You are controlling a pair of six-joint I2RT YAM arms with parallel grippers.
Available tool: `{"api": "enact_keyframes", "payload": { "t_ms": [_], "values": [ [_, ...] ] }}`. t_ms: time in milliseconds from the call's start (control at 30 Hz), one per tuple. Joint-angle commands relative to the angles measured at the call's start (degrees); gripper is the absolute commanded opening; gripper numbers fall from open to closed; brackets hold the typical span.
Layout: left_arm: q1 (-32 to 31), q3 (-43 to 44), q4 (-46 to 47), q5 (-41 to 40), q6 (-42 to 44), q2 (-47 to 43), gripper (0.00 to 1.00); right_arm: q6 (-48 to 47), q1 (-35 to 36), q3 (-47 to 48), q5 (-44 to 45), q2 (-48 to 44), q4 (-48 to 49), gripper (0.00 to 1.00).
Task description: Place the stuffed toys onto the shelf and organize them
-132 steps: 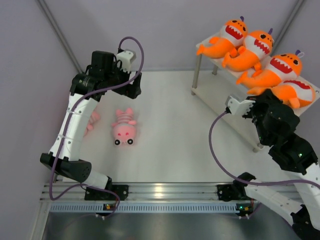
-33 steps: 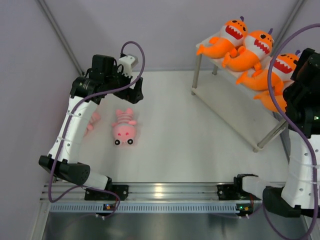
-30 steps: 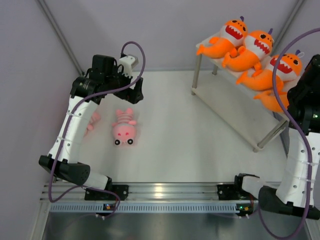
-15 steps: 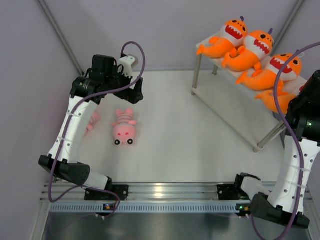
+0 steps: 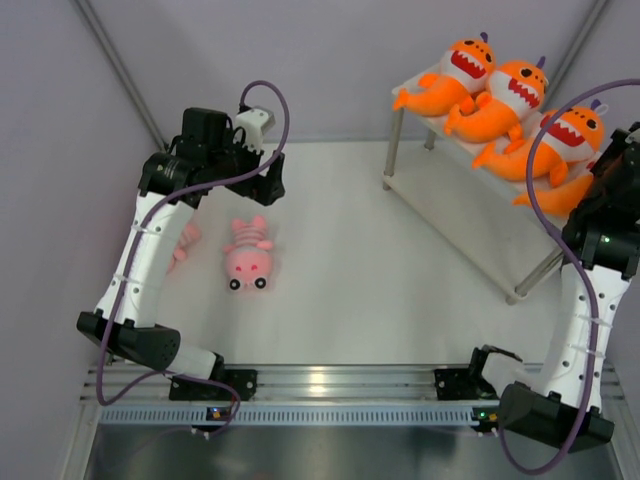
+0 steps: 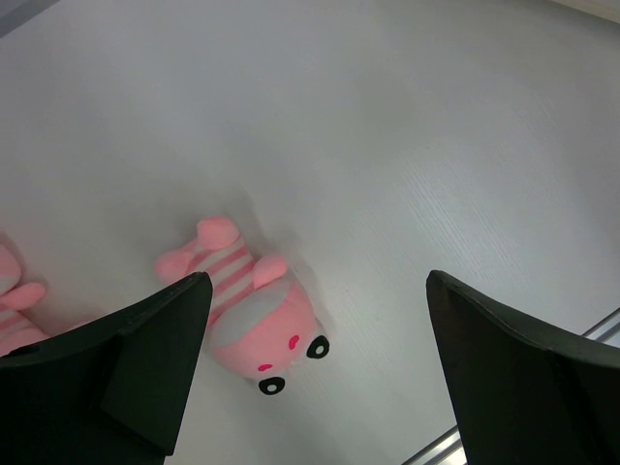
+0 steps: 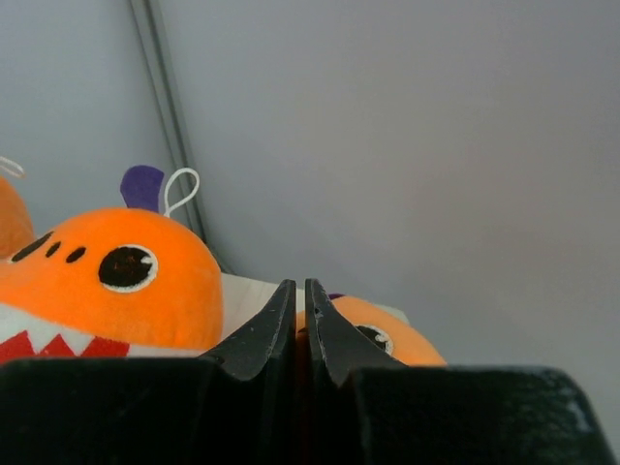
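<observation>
From above, orange sharks (image 5: 500, 100) line the shelf's (image 5: 455, 205) upper board, the last one half hidden by the right arm. Only the wrist view shows the right hand (image 7: 298, 291) pressed together beside it. The left hand (image 6: 315, 291) hangs spread above a pink plush (image 6: 257, 334) on the desk (image 6: 436, 145).

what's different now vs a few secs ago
The right gripper has moved sideways from the near end of the shelf to the right edge. Its fingers are shut, with nothing seen between them. The left gripper stayed open above the pink plush, which hasn't moved. The orange sharks stayed on the top board.
</observation>
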Motion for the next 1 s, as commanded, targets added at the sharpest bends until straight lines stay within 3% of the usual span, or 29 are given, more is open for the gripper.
{"api": "enact_keyframes", "payload": {
  "t_ms": [0, 300, 367, 733, 967],
  "values": [
    [0.05, 2.28, 0.02, -0.85, 0.65, -1.63, 0.98, -2.92, -1.68, -3.64, -4.95, 0.17, 7.79, 0.07],
    [0.05, 2.46, 0.11, -1.03, 0.73, -1.37, 0.98, -1.43, -3.62, -5.85, -10.15, 0.34, 11.50, 0.05],
    [0.05, 2.46, 0.11, -1.03, 0.82, -1.11, 0.98, -1.43, -3.70, -6.02, -10.94, -0.62, 11.84, 0.00],
    [0.05, 2.90, 0.11, -1.73, 1.09, -0.58, 0.98, 1.82, -7.22, -7.43, -21.22, 2.89, 21.42, 0.00],
    [0.05, 3.25, 0.02, -1.73, 0.82, 0.12, 0.98, 4.37, -8.89, -7.34, -23.94, 5.26, 22.66, 0.00]
  ]
}}
